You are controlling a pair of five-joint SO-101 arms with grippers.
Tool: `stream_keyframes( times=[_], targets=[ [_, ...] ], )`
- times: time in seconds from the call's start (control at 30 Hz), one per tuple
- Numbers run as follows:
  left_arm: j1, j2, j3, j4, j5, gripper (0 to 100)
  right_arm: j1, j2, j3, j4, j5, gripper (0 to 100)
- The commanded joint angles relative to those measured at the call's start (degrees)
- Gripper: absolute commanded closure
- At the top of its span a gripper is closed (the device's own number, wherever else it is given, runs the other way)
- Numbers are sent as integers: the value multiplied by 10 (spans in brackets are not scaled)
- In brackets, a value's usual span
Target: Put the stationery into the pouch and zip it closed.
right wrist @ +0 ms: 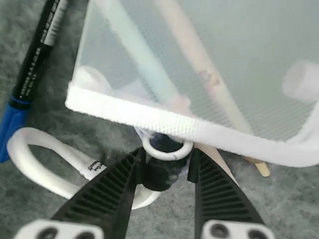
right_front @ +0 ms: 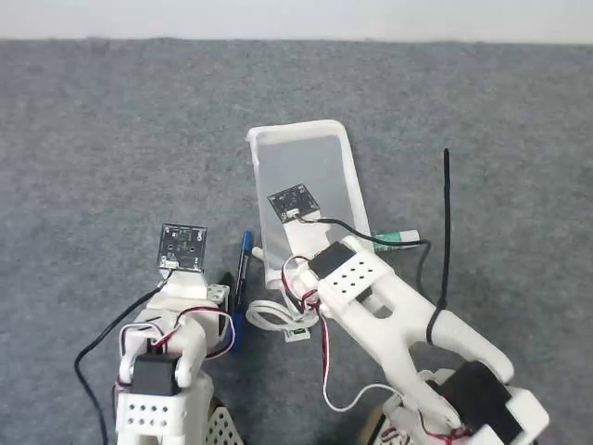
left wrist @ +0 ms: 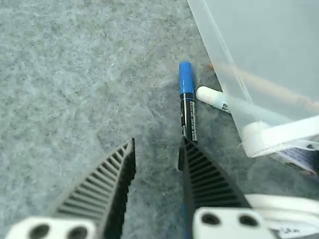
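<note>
Ribbed black jaws sit closest to both wrist cameras as I run two arms at a grey worktop (right_front: 93, 139). In the high view, the left arm (right_front: 171, 315) stands lower left of frame and the right arm (right_front: 389, 306) lower right. One translucent white pouch (right_front: 306, 181) lies at centre frame, its zip end toward the arms.

The right jaws are part open, not yet closed on the zip pull (right wrist: 167, 149), a white ring over a dark tab. Two pieces of stationery show through the mesh: one pale green pen (right wrist: 139, 55) and one tan pencil (right wrist: 199, 64), whose tip shows past the zip band.

Two pieces lie plainly outside: one black marker with a blue cap (left wrist: 187, 107) just left of the pouch, and one green-tipped marker (right_front: 394, 241) against its right side. One white-capped pen (left wrist: 214, 97) touches the pouch wall; I cannot tell whether its far end is inside. One white strap loop (right_front: 269, 318) lies by the zip corner.

The left jaws stand slightly apart, holding nothing, one tip at the black marker's end.
</note>
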Motion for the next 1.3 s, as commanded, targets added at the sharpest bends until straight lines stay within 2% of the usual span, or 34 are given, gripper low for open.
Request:
stream_keyframes(
  times=[0.0,0.07,0.37,0.6,0.77,1.03,1.27],
  targets=[
    [-4,-12,-22,-19,-4,863,-5,-4,-31,-4,-2,913],
    [-4,-12,-22,-19,-4,863,-3,-11,-32,-4,1,995],
    [-4,-12,-21,-19,-4,863,-2,-143,-30,69,38,993],
    [-4,-12,-21,-18,-4,863,-4,-206,-11,77,79,993],
    [-5,-12,-21,-18,-4,863,-5,-261,-11,77,113,993],
    [-53,-12,-29,-41,-2,863,-5,-331,-12,64,185,993],
    [-53,-12,-129,-46,0,863,-4,-352,-12,-3,259,993]
  ],
)
